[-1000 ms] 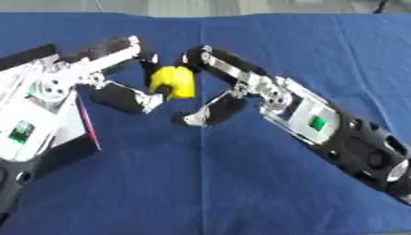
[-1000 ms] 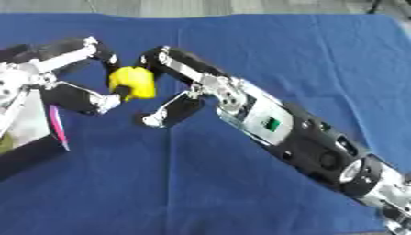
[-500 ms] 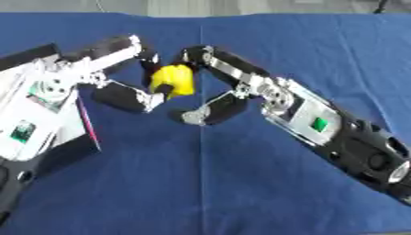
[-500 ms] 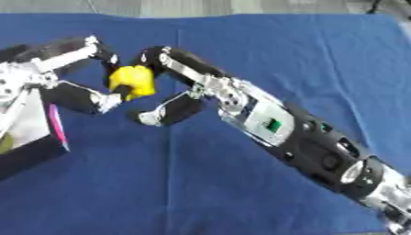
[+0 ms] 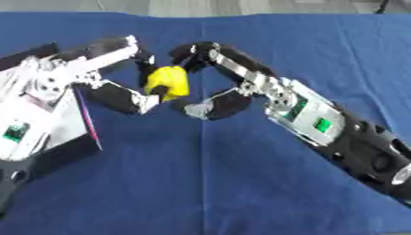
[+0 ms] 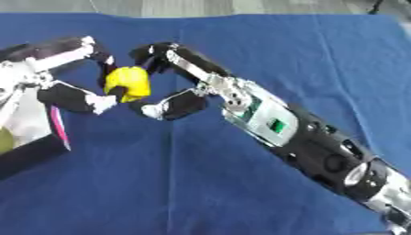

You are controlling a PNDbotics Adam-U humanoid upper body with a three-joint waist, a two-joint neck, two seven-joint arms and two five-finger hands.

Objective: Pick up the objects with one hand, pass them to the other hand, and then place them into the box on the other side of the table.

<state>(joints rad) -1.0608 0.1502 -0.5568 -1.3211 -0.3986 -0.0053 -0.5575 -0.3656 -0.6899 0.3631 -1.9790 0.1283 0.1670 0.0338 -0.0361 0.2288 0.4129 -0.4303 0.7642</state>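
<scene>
A yellow object [image 5: 167, 82] hangs above the blue cloth between my two hands. My left hand [image 5: 96, 62] comes in from the left and pinches it, with long fingers over its top and the thumb [image 5: 132, 100] under its lower edge. My right hand [image 5: 241, 78] reaches in from the right. Its bent fingers [image 5: 192, 50] lie close against the object's upper right side. The right thumb [image 5: 213, 106] stands apart, below and to the right of the object, touching nothing.
A black box [image 5: 48, 158] with a pink strip along its outer right side sits at the left edge, partly under my left forearm. Something greenish [image 6: 5, 138] lies inside it. Blue cloth [image 5: 201, 183] covers the table.
The right thumb has drawn slightly up, closer to the yellow object. The object and my left hand have shifted slightly to the left.
</scene>
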